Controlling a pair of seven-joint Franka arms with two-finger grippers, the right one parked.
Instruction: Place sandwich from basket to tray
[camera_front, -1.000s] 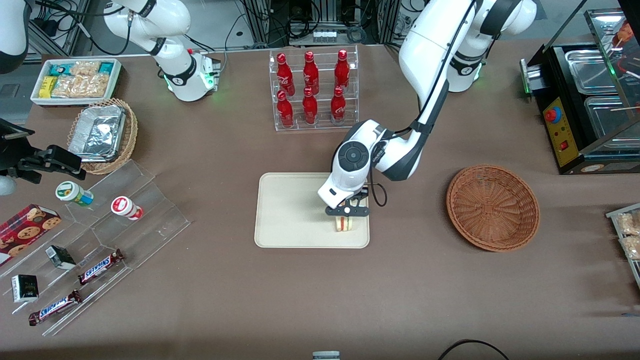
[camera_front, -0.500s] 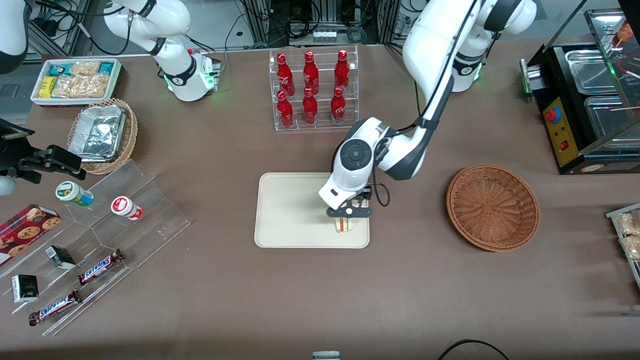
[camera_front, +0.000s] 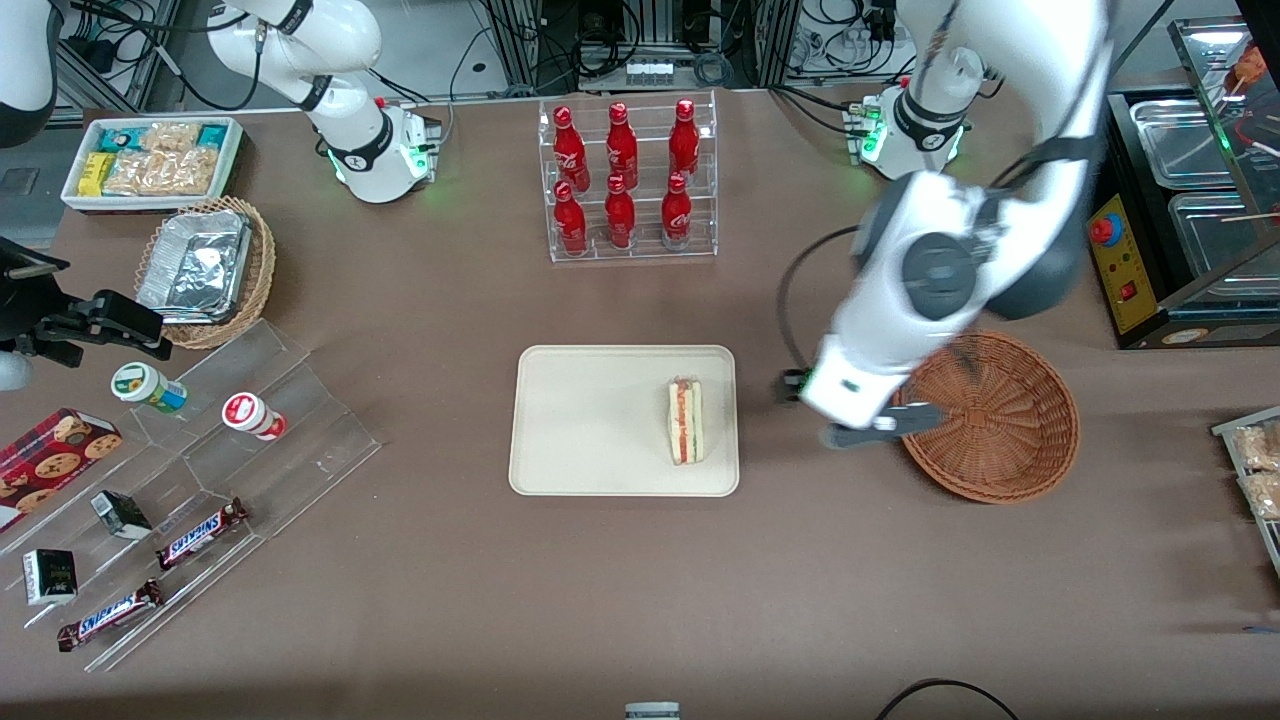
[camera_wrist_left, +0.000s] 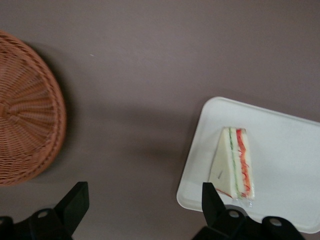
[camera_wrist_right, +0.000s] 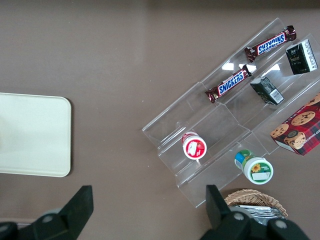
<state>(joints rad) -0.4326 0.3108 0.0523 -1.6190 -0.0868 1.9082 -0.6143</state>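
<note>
Now the gripper (camera_front: 872, 428) hangs above the bare table between the tray (camera_front: 590, 420) and the basket (camera_front: 1000, 420), its jaws spread wide and holding nothing. Nearest to it, the basket lies just beside and partly under the wrist, and it looks empty, though the arm hides a slice of its rim. A little farther off on the tray's side, the sandwich (camera_front: 686, 421) lies on the tray, close to the short edge that faces the gripper, with its red and green filling showing. So the placing appears done and the step in hand is the retreat; the next move calls only for lifting clear without brushing the basket.
</note>
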